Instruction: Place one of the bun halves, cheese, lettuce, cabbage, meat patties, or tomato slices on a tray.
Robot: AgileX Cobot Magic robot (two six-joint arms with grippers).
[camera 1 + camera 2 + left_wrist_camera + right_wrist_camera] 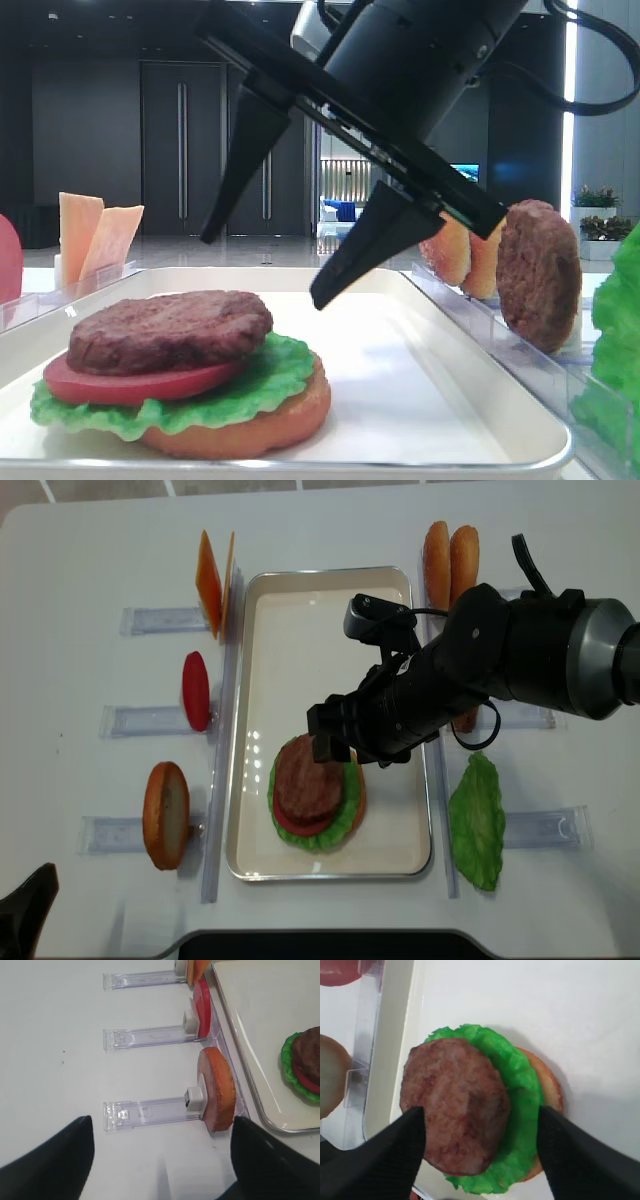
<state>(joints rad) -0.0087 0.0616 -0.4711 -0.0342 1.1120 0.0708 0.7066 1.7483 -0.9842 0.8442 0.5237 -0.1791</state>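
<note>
On the cream tray (300, 630) stands a stack: a bun half (260, 425) at the bottom, then lettuce (270, 375), a tomato slice (130, 382) and a meat patty (170, 330) on top. My right gripper (262, 272) hangs open just above the stack and touches nothing. In the right wrist view its black fingers straddle the patty (455, 1105) and the lettuce (517, 1075). My left gripper (162, 1125) stands open and empty over bare table, left of the tray, near a bun half (217, 1087) that stands upright in its rack.
Clear racks line both long sides of the tray. On the left stand cheese slices (210, 580), a tomato slice (196, 690) and a bun half (166, 815). On the right are two bun halves (450, 550), a second patty (538, 275) and a lettuce leaf (478, 820).
</note>
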